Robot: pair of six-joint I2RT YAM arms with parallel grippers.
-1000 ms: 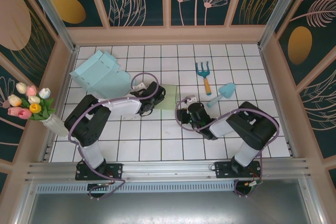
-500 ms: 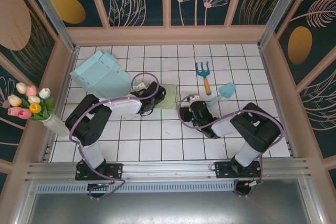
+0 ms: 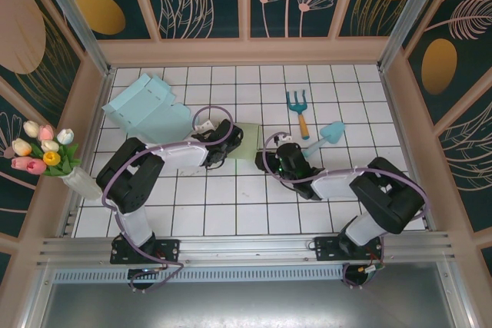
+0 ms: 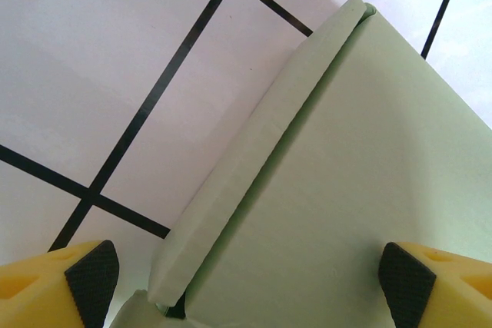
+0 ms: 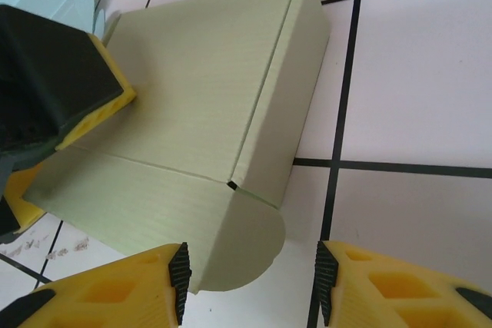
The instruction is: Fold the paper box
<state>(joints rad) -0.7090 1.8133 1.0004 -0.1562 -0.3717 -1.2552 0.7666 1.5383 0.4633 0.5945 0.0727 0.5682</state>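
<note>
Tucking the round flap (image 5: 250, 243) neatly means going slow: the right gripper (image 5: 254, 286) is half open and empty at the flap, and the left gripper (image 4: 250, 289) is wide open and empty over the green box (image 5: 192, 97).

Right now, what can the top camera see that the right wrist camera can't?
The top camera adds the garden fork, the trowel and the tulips. The right wrist camera adds a close look at the rounded flap lying between the yellow fingers of the right gripper. Both show the green paper box, the light-blue box and the left gripper.
</note>
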